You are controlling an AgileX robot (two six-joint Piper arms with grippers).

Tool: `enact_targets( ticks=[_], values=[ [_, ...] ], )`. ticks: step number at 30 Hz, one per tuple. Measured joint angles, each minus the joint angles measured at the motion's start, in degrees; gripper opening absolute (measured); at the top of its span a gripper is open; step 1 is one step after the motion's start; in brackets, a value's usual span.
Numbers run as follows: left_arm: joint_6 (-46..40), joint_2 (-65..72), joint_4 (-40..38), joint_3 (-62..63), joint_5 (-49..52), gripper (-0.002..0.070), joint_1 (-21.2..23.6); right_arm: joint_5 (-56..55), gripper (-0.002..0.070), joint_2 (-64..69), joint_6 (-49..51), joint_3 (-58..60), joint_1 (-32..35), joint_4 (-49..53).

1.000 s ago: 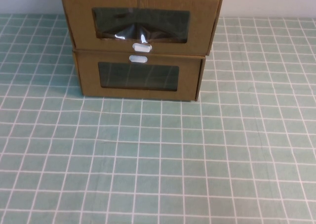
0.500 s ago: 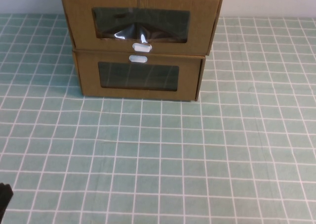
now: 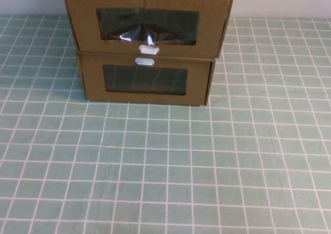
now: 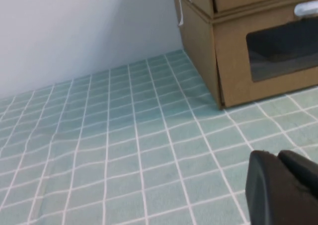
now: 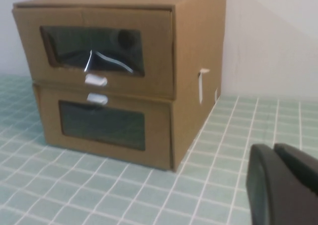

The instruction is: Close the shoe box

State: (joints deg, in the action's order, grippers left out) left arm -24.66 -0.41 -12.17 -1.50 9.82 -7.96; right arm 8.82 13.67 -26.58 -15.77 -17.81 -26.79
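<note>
Two stacked boxes at the table's far edge, both claws high and off to the sides.

I see the table under a green grid cloth. The shoe box sits on top of the lower box, its wrinkled window facing me and its front overhanging the lower box slightly. Left claw is well above the table, left of the stack, holding nothing; right claw is to the stack's right, holding nothing. Both are closed.
</note>
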Motion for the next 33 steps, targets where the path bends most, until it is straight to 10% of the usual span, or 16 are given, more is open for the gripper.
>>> enact_targets(
  ticks=[10, 33],
  values=[
    [18.1, -0.1, 5.7, 0.0, 8.6, -0.0003, 0.1, 10.6, -0.0014, 0.0, 0.0, 0.0, 0.0, 0.1],
    [20.0, -0.1, 6.2, 0.0, 12.7, -0.0003, 0.1, 25.0, -0.0014, 0.0, 0.0, 0.0, 0.0, 0.7]
  ],
)
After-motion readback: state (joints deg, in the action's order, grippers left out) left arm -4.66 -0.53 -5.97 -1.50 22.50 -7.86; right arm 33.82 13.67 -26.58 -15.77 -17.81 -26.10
